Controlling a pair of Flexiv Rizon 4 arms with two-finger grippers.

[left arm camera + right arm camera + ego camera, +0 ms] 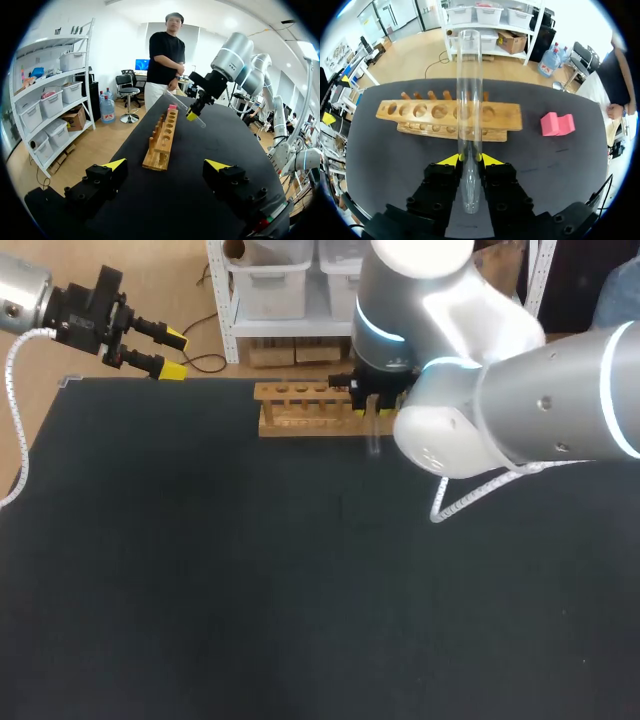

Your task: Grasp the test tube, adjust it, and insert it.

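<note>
A clear glass test tube (469, 100) is clamped between the yellow tips of my right gripper (470, 160), which is shut on it. The tube sticks out ahead of the fingers, over the wooden rack (420, 111) with its row of holes. In the head view the right gripper (375, 403) sits at the right end of the rack (300, 408), and the tube (373, 438) shows just in front of that end. The left wrist view shows the tube (186, 107) held tilted above the rack (162, 140). My left gripper (170, 353) hangs open over the table's back left corner, holding nothing.
A pink block (557, 124) lies on the black mat beside the rack's right end; it also shows past the rack's far end as a pink block (172, 106) in the left wrist view. The black tabletop (250, 580) spreads wide in front of the rack.
</note>
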